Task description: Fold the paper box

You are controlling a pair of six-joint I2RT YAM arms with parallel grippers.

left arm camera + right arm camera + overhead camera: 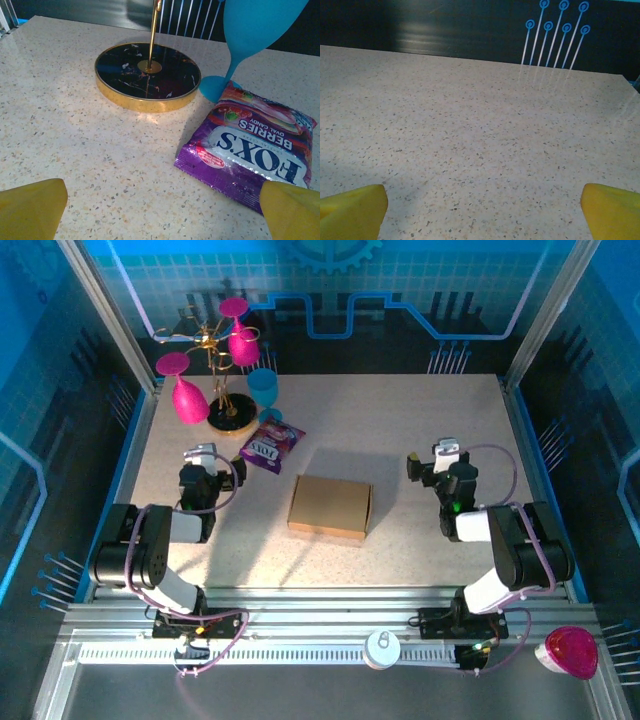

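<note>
Paper box (330, 507) sits mid-tabletop, lid down. Left gripper (162, 205) and right gripper (482, 205) both wide open, empty.

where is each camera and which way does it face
Top external: above, behind the bases, looking down at the table; both arms, paper box between.
Left wrist: on left gripper, facing snack packet and stand base; yellow fingertips.
Right wrist: on right gripper, facing the table; yellow fingertips.
Shared: top and left wrist see the snack packet.
</note>
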